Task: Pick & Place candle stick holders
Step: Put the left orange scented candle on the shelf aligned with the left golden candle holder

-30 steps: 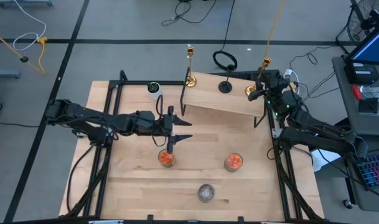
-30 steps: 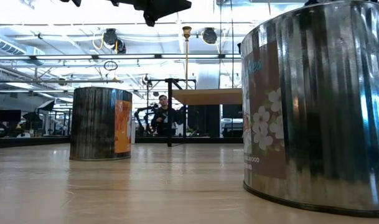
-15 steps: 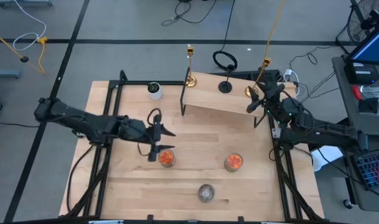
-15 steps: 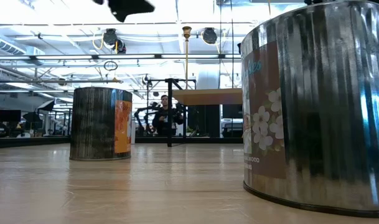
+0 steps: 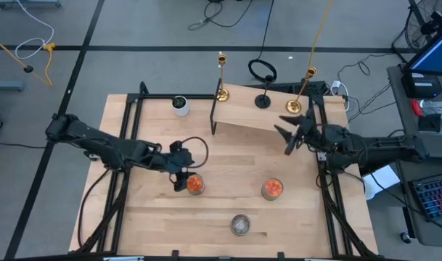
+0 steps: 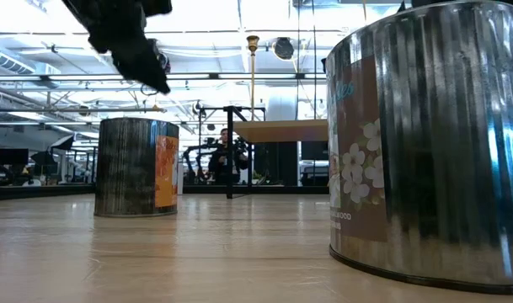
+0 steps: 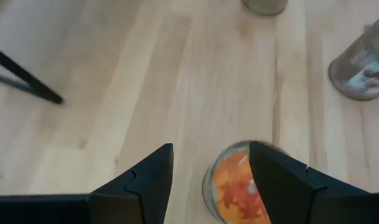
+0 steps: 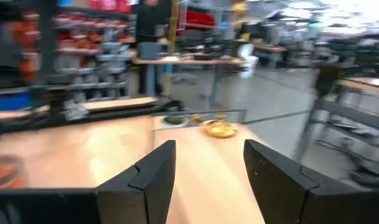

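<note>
My left gripper (image 5: 178, 176) is open and points down just left of an orange-red jar (image 5: 194, 185), above its rim. In the left wrist view (image 7: 209, 163) the jar (image 7: 233, 186) shows partly behind one finger, and in the low view the gripper (image 6: 142, 59) hangs above the jar (image 6: 138, 166). My right gripper (image 5: 287, 139) is open and empty over the near edge of the raised wooden shelf (image 5: 257, 116). Two gold holders (image 5: 221, 93) (image 5: 294, 106) and a black holder (image 5: 263, 100) stand on the shelf. A second orange-red jar (image 5: 271, 189) and a clear-grey jar (image 5: 240, 225) stand on the table.
A white cup with a green inside (image 5: 179, 104) stands at the table's far left of the shelf. Black frame rails (image 5: 126, 116) run along the table's left and right sides. A black cable loop (image 5: 262, 70) lies on the floor behind the shelf.
My left gripper has gone toward the table's left and near edge, tipped to point down, and come down beside the left orange-red jar. My right gripper has drawn back from the right gold holder toward the near edge. The holders and jars stand where they were.
</note>
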